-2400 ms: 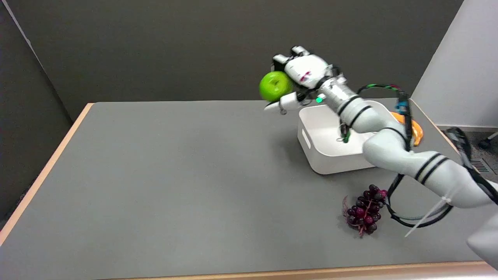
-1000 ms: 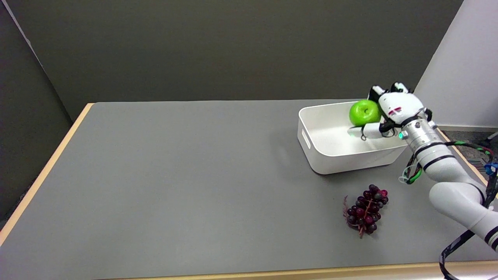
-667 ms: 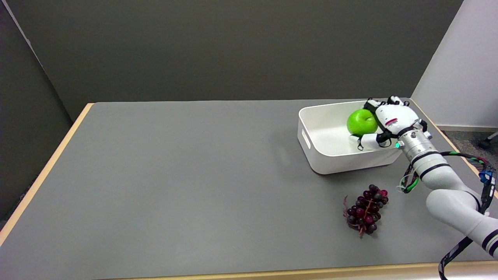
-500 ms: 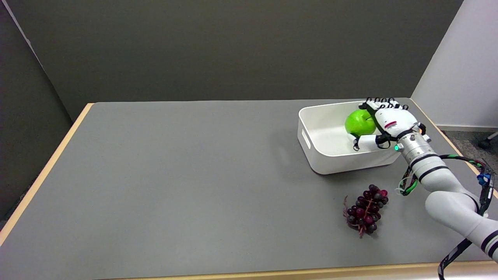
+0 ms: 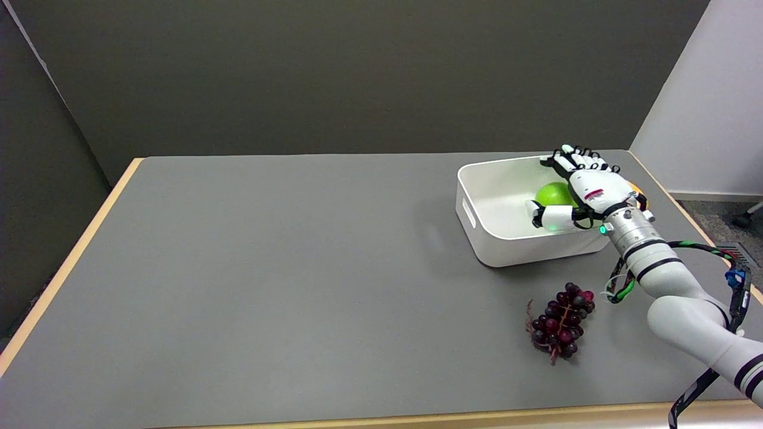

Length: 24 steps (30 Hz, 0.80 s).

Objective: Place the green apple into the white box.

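The green apple (image 5: 549, 193) lies low inside the white box (image 5: 511, 248) at the table's far right, partly hidden by my right hand (image 5: 587, 187). My hand hovers over the box's right half with its fingers (image 5: 566, 156) stretched out above the apple and the thumb (image 5: 547, 215) spread in front of it. The hand no longer wraps the apple; whether a finger still touches it I cannot tell.
A bunch of dark purple grapes (image 5: 561, 328) lies on the grey table (image 5: 286, 268) just in front of the box, beside my forearm. A sliver of an orange object (image 5: 637, 188) shows behind the hand at the box's right side. The table's wooden edge runs along the left and front.
The hand carried the apple from the left of the box to over it, lowered it in, then spread its fingers; the apple now sits lower in the box.
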### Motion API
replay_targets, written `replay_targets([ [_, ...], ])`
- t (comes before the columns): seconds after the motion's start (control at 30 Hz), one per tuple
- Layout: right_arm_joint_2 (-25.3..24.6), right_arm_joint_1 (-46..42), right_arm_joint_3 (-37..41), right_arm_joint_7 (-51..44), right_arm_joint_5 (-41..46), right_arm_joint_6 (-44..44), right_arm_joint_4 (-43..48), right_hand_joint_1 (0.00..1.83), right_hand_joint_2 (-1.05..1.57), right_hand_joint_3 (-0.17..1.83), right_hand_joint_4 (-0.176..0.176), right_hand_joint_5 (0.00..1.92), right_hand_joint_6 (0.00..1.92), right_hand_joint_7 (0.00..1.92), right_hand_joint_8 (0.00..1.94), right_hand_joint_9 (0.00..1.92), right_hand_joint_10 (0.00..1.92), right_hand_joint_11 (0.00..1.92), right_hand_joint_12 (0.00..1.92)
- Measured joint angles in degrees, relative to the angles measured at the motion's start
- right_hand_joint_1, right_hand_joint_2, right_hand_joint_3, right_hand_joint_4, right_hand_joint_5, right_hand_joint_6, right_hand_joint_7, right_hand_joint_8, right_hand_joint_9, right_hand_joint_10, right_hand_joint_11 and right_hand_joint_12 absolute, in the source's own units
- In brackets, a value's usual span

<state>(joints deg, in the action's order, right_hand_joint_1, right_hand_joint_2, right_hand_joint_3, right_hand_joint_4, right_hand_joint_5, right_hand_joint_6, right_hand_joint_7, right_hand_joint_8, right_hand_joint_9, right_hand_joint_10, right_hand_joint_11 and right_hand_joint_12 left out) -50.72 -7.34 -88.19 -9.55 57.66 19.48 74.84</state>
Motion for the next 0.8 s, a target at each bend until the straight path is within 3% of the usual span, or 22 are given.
replay_targets([
  [0.23, 0.5, -0.2, -0.6, 3.0, 0.1, 1.7, 1.9, 0.28, 0.53, 0.9, 0.116, 0.02, 0.17, 0.0, 0.0, 0.0, 0.0, 0.0, 0.51],
  [0.5, 1.6, -1.7, -1.2, 5.4, -0.1, 6.2, 5.9, 0.28, 0.53, 0.88, 0.081, 0.0, 0.0, 0.0, 0.0, 0.0, 0.0, 0.0, 0.02],
  [0.6, 2.1, -2.9, -1.3, 6.2, -0.2, 9.0, 7.9, 0.28, 0.58, 0.75, 0.075, 0.0, 0.0, 0.0, 0.0, 0.0, 0.0, 0.0, 0.0],
  [0.8, 2.9, -6.6, -1.2, 8.0, -0.5, 16.0, 11.4, 0.25, 0.59, 0.79, 0.068, 0.0, 0.0, 0.0, 0.0, 0.0, 0.0, 0.0, 0.0],
])
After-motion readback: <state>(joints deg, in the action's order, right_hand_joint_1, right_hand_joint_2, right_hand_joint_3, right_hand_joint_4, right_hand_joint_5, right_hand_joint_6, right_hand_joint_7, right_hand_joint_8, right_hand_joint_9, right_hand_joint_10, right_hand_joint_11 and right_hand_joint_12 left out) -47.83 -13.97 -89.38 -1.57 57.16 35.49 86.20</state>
